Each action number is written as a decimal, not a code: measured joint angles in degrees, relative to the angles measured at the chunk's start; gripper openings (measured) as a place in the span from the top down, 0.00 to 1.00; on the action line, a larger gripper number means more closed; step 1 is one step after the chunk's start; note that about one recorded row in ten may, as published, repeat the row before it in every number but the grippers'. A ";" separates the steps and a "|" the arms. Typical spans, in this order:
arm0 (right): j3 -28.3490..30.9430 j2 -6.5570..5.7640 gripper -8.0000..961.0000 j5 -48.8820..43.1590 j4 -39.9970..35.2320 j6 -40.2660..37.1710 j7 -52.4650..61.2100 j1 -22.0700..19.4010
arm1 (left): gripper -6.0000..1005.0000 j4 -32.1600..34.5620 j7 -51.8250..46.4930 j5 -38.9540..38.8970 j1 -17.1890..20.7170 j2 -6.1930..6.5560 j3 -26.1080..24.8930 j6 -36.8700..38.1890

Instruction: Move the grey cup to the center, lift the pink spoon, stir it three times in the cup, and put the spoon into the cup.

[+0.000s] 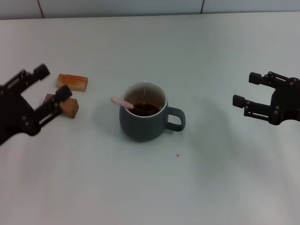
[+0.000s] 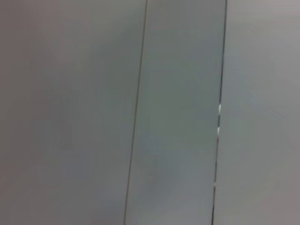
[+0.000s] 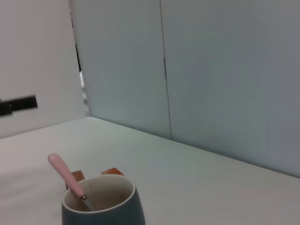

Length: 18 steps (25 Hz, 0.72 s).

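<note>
One grey cup [image 1: 144,118] stands near the middle of the white surface [image 1: 211,195], its loop handle turned toward the robot's right. One pink spoon [image 1: 122,102] rests inside it, the bowl end down in the dark interior and the pale handle leaning out over the rim on the robot's left side. In the right wrist view the same cup [image 3: 104,205] shows with the spoon [image 3: 67,179] slanting up out of it.

Two brown wooden blocks lie to the left of the cup: one block [image 1: 72,82] farther back, the second block [image 1: 68,107] nearer and just beside the left gripper's fingertip. The left end of that second block looks purplish, though it is mostly hidden.

Two grippers are in view, both away from the cup. The left gripper [image 1: 52,82] hovers over the blocks with its fingers spread wide and nothing between them. The right gripper [image 1: 247,90] hangs well to the right of the cup, fingers likewise apart and empty.
</note>
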 joint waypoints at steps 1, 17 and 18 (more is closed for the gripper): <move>0.00 0.00 0.18 0.00 0.00 0.00 0.00 0.00 | 0.31 -2.41 1.59 -0.04 -0.35 0.07 -0.34 -0.31; -0.61 0.02 0.18 2.16 3.08 -4.26 -7.93 -3.69 | 0.17 -11.11 6.49 1.02 -1.42 0.11 -2.03 -4.54; -0.67 0.04 0.18 2.08 3.09 -4.53 -8.20 -3.86 | 0.14 -11.12 6.38 1.16 -1.44 0.12 -1.80 -4.56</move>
